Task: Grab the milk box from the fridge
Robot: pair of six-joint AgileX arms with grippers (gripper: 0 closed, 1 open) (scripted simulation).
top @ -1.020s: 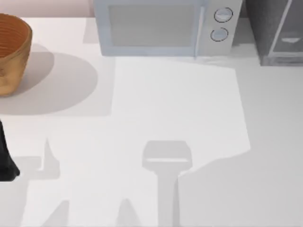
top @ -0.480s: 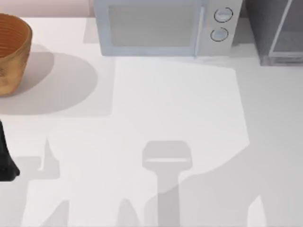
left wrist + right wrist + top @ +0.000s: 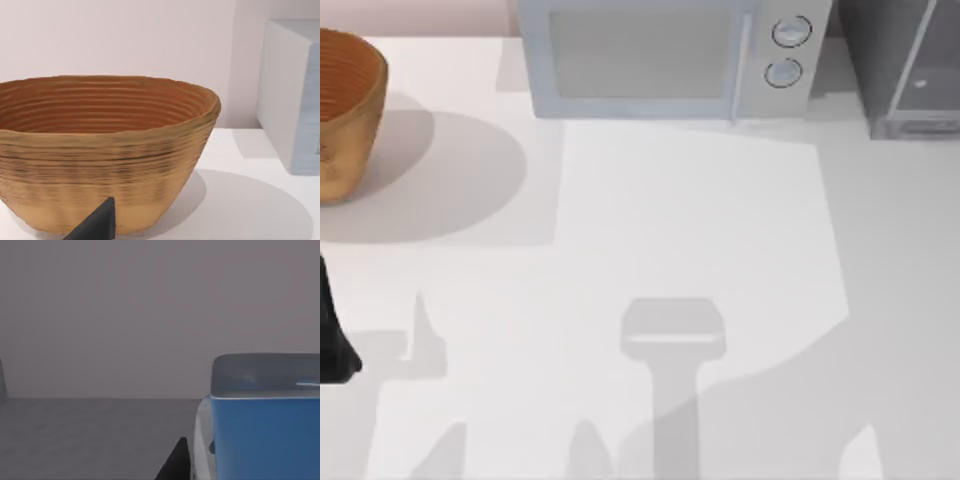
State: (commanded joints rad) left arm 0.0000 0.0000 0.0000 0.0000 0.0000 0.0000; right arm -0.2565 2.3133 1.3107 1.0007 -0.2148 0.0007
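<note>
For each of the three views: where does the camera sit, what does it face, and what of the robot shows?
Top view: above the table, looking down; left arm at its left edge.
Left wrist view: faces the wicker basket; a dark fingertip shows.
Right wrist view: inside the grey fridge, facing the milk box; a dark fingertip shows.
Shared: top and left wrist views both show basket and microwave.

— What colours are on the table [image 3: 650,220]?
— It is white. The basket [image 3: 345,110] is ribbed orange-brown; the microwave [image 3: 660,55] is light grey-blue.
— And the fridge [image 3: 880,60]?
— Dark grey, with a pale silver door frame. The milk box [image 3: 265,435] shows blue.
</note>
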